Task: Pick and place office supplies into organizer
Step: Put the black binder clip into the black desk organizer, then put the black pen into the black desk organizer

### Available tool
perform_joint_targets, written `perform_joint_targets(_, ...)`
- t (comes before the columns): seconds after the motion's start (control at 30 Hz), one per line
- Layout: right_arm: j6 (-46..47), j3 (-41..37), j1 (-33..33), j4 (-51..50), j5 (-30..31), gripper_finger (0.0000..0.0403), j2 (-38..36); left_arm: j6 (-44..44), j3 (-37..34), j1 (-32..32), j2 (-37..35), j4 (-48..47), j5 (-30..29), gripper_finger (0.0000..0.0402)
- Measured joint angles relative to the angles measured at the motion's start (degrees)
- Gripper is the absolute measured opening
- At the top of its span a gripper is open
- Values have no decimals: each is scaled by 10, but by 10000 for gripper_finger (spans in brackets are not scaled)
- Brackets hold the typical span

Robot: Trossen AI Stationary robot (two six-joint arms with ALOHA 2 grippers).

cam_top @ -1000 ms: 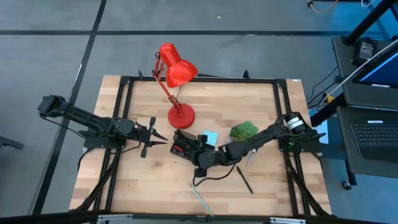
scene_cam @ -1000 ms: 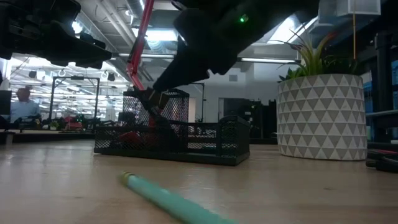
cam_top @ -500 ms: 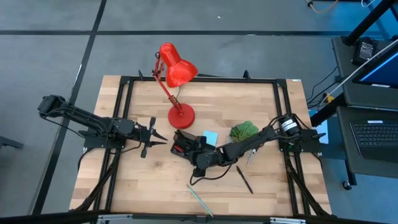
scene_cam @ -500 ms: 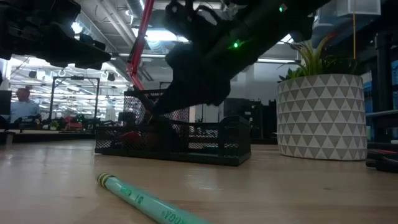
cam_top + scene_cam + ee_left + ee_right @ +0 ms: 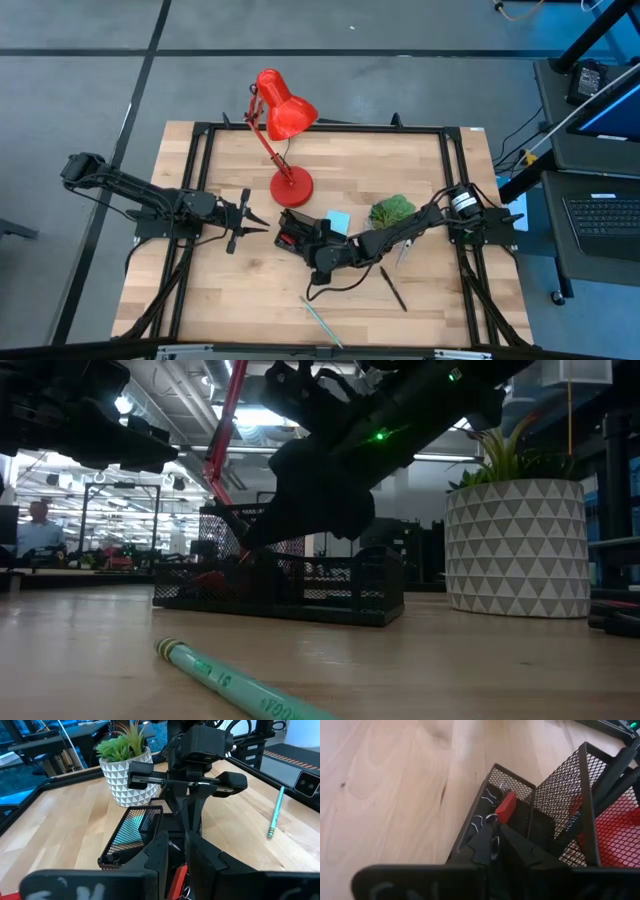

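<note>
The black mesh organizer sits mid-table near the lamp base. A solid red block and several wire-handled clips lie in its low compartment. My right gripper slants down over that compartment's near rim, fingers almost together at a small clip. My left gripper hovers shut just left of the organizer. A light blue sticky pad lies beside the organizer. A teal pen and a dark pen lie flat nearer the near edge. My right gripper is empty and opening at a small clip; only the clip's silver wire shows in the narrow gap. The fingers come slanting down from the table's right. The clip still lies in the organizer's low compartment.
The red desk lamp stands behind the organizer, its round base close by. A plant in a white patterned pot is to the right of the sticky pad. Bare wood lies along the table's left and near sides.
My right gripper has come down a little, nearer over the organizer, then stayed still. The teal pen has rolled and slid slightly toward the left, so that its lettering now shows in the low view.
</note>
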Motion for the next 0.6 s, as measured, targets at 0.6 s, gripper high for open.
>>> perform_joint_targets(0.6, 18, 0, 9, -24, 0, 137, -48, 0, 0, 0, 0, 0, 0, 59)
